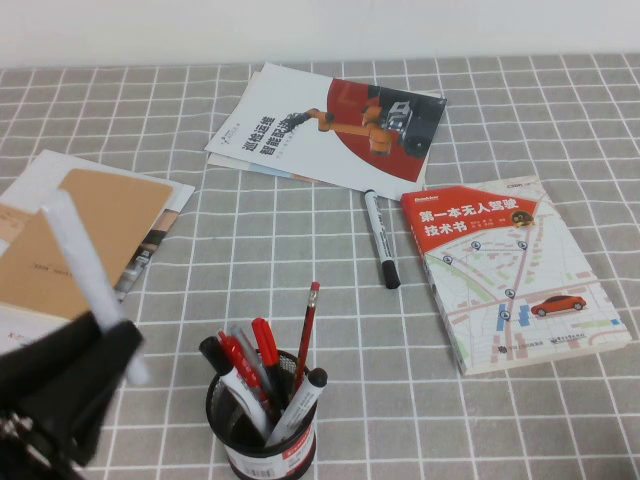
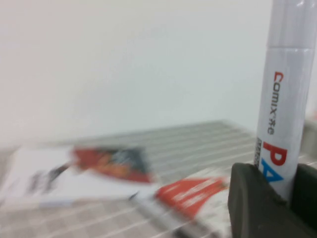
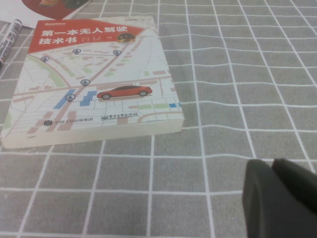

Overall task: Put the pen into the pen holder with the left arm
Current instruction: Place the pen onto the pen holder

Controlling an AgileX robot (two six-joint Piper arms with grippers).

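Grey checked tablecloth (image 1: 520,420) with a map-cover book (image 1: 515,270) at 3 o'clock and a brochure (image 1: 330,125) at 12. Left arm (image 1: 50,400) is raised at 8 o'clock; left gripper (image 1: 105,345) is clamped on the pen (image 1: 85,275), seen gripped between the fingers (image 2: 252,198) in the left wrist view. Pen's long axis tilts up toward 11 o'clock, held in the air. Pen holder (image 1: 262,425) lies at about 4 o'clock from the gripper, near, already crowded with markers. Next move likely: carry right, stand the pen upright, lower. Right gripper (image 3: 280,191) hangs over bare cloth at the book's near corner; jaws look pressed together, holding nothing.
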